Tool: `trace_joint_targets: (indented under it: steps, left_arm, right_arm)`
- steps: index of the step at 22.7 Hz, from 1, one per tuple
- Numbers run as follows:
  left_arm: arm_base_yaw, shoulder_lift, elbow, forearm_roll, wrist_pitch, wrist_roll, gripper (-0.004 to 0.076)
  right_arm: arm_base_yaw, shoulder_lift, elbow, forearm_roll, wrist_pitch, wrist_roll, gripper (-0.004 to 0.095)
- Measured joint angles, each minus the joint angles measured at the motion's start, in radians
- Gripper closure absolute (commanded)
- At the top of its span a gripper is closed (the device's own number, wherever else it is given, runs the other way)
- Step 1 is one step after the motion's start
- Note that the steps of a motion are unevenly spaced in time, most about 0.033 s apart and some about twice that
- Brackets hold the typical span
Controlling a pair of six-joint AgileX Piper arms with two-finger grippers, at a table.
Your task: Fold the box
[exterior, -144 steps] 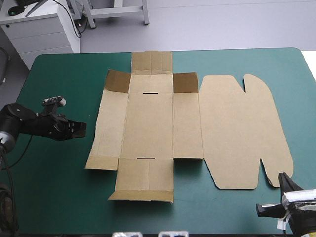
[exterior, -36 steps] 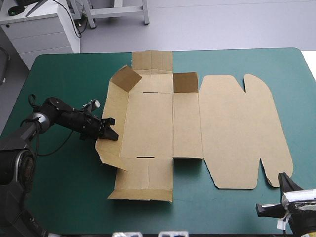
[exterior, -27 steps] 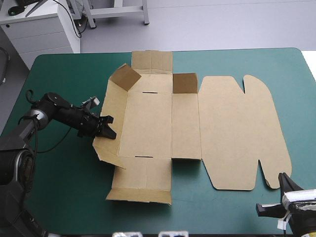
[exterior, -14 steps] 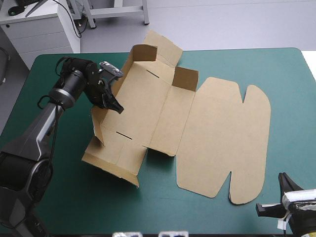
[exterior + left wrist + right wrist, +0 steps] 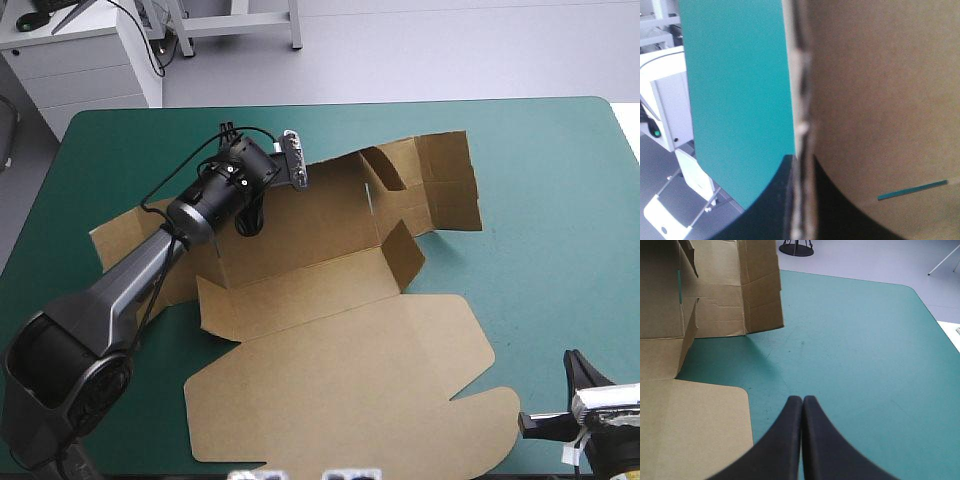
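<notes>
Pinching corrugated box [image 5: 340,380] (left fingers [image 5: 765,215])

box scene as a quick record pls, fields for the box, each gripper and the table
box: brown, partly folded; wide lid panel flat toward the table's near edge, walls and flaps raised on the far part
left gripper: shut on the box, a board edge running between its fingers
right gripper: shut, holding nothing, near the table's near right corner, apart from the box
table: teal-green cover, the box lying across its middle
</notes>
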Motion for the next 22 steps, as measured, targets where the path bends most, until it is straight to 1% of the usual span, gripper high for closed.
trace_joint_targets:
  steps: [5, 9, 11, 12, 13, 14, 15, 16, 17, 19, 22]
  left_arm:
    - [-0.064, -0.001, 0.008, 0.057, -0.023, -0.042, 0.0731]
    - [-0.143, -0.028, 0.075, 0.151, -0.034, -0.075, 0.0731]
    - [-0.207, -0.077, 0.18, 0.247, -0.087, -0.162, 0.0731]
    - [-0.252, -0.12, 0.264, 0.323, -0.126, -0.24, 0.0731]
    - [-0.274, -0.139, 0.298, 0.353, -0.139, -0.272, 0.0731]
    - [-0.319, -0.184, 0.377, 0.422, -0.168, -0.351, 0.0731]
    - [-0.336, -0.201, 0.405, 0.448, -0.177, -0.382, 0.0731]
    - [-0.377, -0.236, 0.468, 0.512, -0.197, -0.46, 0.0731]
    - [-0.392, -0.251, 0.497, 0.539, -0.206, -0.491, 0.0731]
    - [-0.437, -0.282, 0.588, 0.678, -0.217, -0.624, 0.0731]
    - [-0.452, -0.29, 0.675, 0.794, -0.223, -0.735, 0.0731]
  right_arm:
    - [0.0, 0.0, 0.0, 0.0, 0.0, 0.0, 0.0922]
    - [0.0, 0.0, 0.0, 0.0, 0.0, 0.0, 0.0922]
    - [0.0, 0.0, 0.0, 0.0, 0.0, 0.0, 0.0922]
    - [0.0, 0.0, 0.0, 0.0, 0.0, 0.0, 0.0922]
    - [0.0, 0.0, 0.0, 0.0, 0.0, 0.0, 0.0922]
    - [0.0, 0.0, 0.0, 0.0, 0.0, 0.0, 0.0922]
    - [0.0, 0.0, 0.0, 0.0, 0.0, 0.001, 0.0922]
    - [0.0, 0.0, 0.0, 0.0, 0.0, 0.002, 0.0922]
    - [0.0, 0.0, 0.0, 0.0, 0.0, 0.004, 0.0922]
    - [0.0, 0.0, 0.0, 0.0, 0.0, 0.007, 0.0922]
    - [0.0, 0.0, 0.0, 0.0, 0.0, 0.008, 0.0922]
